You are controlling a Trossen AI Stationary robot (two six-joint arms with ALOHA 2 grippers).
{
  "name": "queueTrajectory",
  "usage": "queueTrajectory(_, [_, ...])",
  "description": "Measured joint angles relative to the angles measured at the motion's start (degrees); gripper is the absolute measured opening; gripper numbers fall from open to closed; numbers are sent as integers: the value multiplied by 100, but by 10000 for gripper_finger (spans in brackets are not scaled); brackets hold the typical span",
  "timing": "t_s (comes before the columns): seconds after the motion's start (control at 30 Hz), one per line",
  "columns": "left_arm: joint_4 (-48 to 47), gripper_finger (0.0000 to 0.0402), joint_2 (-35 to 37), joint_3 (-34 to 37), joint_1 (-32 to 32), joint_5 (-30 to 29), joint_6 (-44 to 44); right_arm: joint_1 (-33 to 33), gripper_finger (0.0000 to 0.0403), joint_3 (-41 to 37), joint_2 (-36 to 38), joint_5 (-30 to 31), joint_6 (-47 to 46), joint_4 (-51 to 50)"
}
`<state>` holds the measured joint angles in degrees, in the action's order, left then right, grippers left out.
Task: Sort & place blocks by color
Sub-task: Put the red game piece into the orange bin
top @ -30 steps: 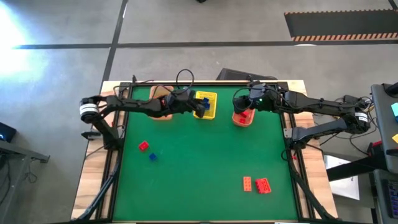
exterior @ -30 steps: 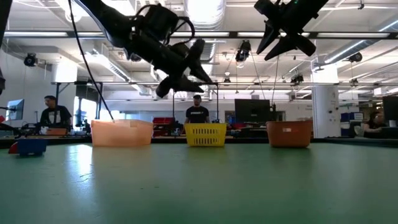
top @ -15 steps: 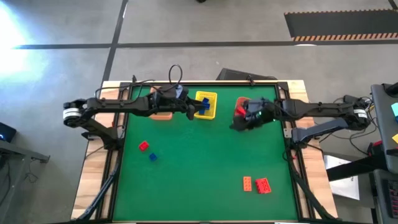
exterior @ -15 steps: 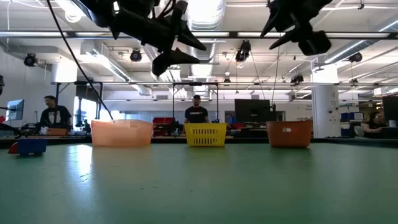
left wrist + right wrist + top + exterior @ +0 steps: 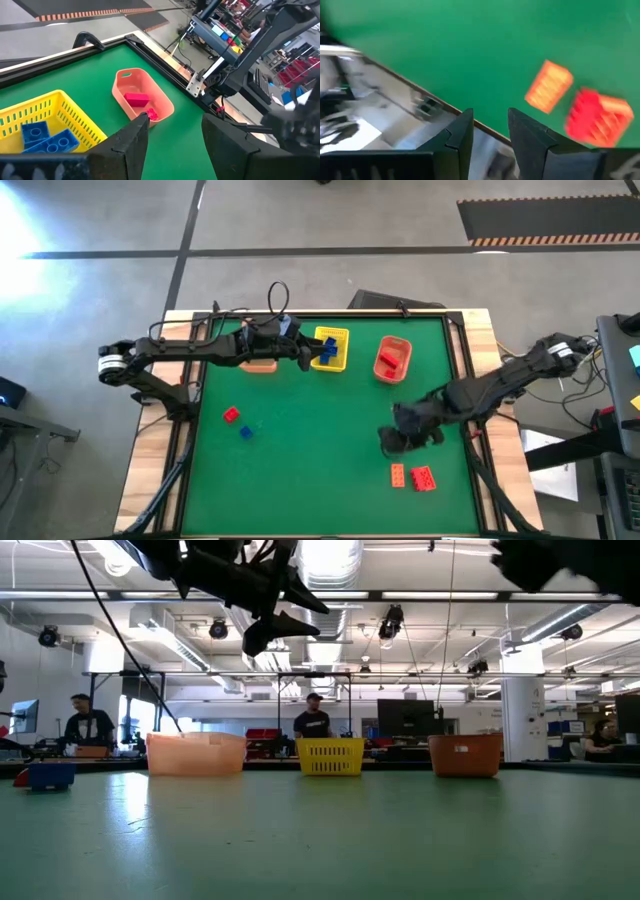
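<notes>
My left gripper (image 5: 306, 353) hangs open and holds nothing, high above the table beside the yellow basket (image 5: 336, 338), which holds blue blocks (image 5: 42, 137). The red-orange basket (image 5: 392, 360) holds red blocks (image 5: 136, 99). My right gripper (image 5: 390, 442) is open with nothing between its fingers, above the near right of the table. Just nearer than it, an orange block (image 5: 549, 86) and a red block (image 5: 597, 117) lie flat on the mat. At the left, a red block (image 5: 231, 415) and a blue block (image 5: 246, 432) also lie on the mat.
An orange basket (image 5: 262, 365) stands at the far edge, partly under my left arm. The three baskets stand in a row along the far edge (image 5: 331, 755). The middle of the green mat (image 5: 310, 450) is bare. People sit in the room beyond the table.
My right gripper has swung from above the red-orange basket toward the table's near edge, sinking a little and turning as it went, and now hangs by the orange and red blocks. My left gripper has risen and drawn back a little from the yellow basket toward the left.
</notes>
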<state>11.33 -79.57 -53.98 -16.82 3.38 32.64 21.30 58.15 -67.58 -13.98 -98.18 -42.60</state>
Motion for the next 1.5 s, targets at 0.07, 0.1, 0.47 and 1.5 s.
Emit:
queueTrajectory(0.07, [2,167,0,0,2,0,0,267,104,56,-231,-276,-312,-218])
queueTrajectory(0.1, [2,167,0,0,2,0,0,390,103,74,-355,-427,-443,-307])
queueTrajectory(0.47, [-46,167,0,0,2,14,-44,1149,138,111,-1393,-952,-638,-507])
queueTrajectory(1.5, [-181,167,0,0,4,90,-37,1205,82,105,-2628,-763,-233,-647])
